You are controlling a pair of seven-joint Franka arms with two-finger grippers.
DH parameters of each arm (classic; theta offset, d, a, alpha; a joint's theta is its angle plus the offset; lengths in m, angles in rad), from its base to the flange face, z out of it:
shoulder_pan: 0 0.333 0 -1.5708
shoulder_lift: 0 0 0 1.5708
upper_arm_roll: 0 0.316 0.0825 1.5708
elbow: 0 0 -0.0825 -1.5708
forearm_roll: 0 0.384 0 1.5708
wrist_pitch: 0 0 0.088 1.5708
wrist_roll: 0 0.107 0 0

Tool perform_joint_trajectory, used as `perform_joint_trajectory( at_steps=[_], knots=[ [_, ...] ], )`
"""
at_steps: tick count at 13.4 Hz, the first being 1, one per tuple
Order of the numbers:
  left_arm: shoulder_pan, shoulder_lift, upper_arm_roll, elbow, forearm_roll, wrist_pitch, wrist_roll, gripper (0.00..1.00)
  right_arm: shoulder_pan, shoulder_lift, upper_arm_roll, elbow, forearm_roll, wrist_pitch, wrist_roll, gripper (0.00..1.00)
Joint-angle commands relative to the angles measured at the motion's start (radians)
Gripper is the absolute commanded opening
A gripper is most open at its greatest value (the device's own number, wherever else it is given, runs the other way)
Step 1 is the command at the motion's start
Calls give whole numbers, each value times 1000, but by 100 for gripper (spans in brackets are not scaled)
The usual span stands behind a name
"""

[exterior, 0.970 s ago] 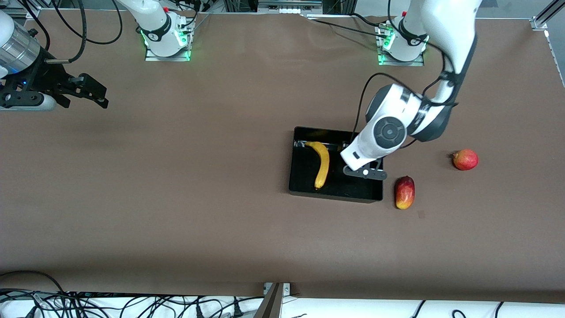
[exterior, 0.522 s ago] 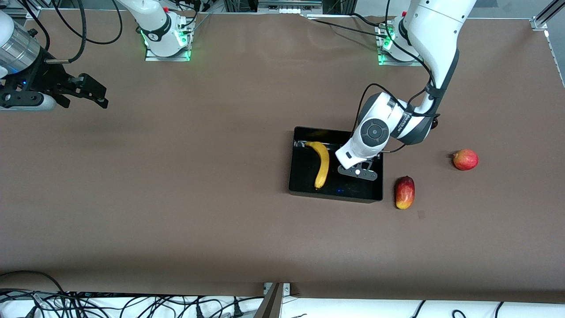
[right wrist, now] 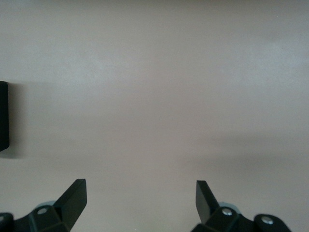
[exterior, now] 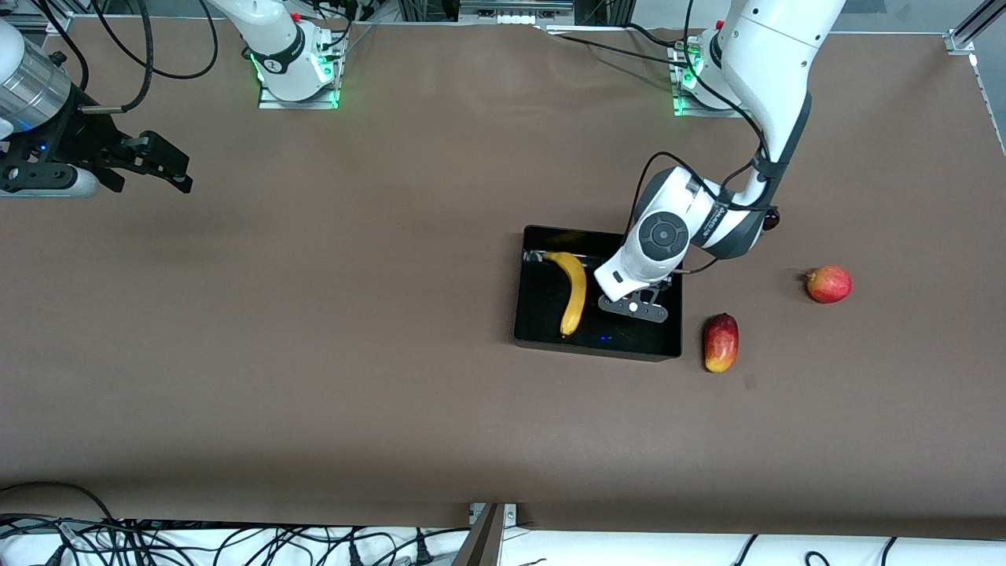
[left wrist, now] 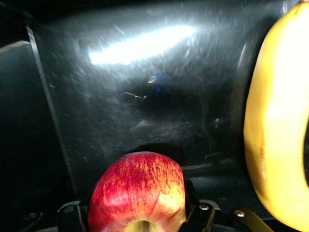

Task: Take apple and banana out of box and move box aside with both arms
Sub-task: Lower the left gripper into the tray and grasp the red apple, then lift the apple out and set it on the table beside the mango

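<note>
The black box [exterior: 595, 349] stands mid-table toward the left arm's end. The yellow banana [exterior: 575, 292] lies inside it and also shows in the left wrist view [left wrist: 277, 121]. My left gripper [exterior: 633, 309] is low inside the box beside the banana. In the left wrist view it [left wrist: 137, 215] is shut on the red apple with yellowish patches [left wrist: 137, 186], just above the glossy box floor [left wrist: 145, 96]. In the front view the hand hides the apple. My right gripper [exterior: 153, 165] waits open and empty over bare table at the right arm's end; it also shows in the right wrist view [right wrist: 140, 193].
A red-yellow mango [exterior: 721, 342] lies just outside the box, toward the left arm's end. A round red fruit [exterior: 828, 284] lies farther toward that end. A dark mangosteen [exterior: 773, 220] peeks out beside the left arm's elbow. A black edge [right wrist: 4, 116] shows in the right wrist view.
My left arm has come down, lowering its gripper deeper into the box and slightly toward the banana. The right arm has not moved.
</note>
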Motion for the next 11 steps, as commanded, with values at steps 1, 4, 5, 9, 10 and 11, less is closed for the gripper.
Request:
perform_joint_trajectory(
  at_steps=[1, 4, 5, 9, 10, 11],
  knots=[
    [3, -89, 15, 118, 12, -274, -3, 15, -13, 9, 5, 15, -5, -10, -15, 100],
    [37, -136, 41, 250, 12, -599, 4, 20, -13, 9, 5, 15, -5, -8, -15, 100],
    [58, -159, 66, 244, 12, -661, 10, 20, -13, 9, 5, 15, -5, -7, -15, 100],
    [195, -207, 103, 64, 12, -578, 323, 20, -13, 9, 5, 16, -5, -2, -15, 100],
    [221, -230, 103, -25, 12, -468, 394, 20, -13, 9, 5, 16, -3, -2, -15, 100],
    [239, -248, 103, -115, 12, -360, 428, 20, -13, 9, 5, 16, -3, -2, -15, 100]
  ],
)
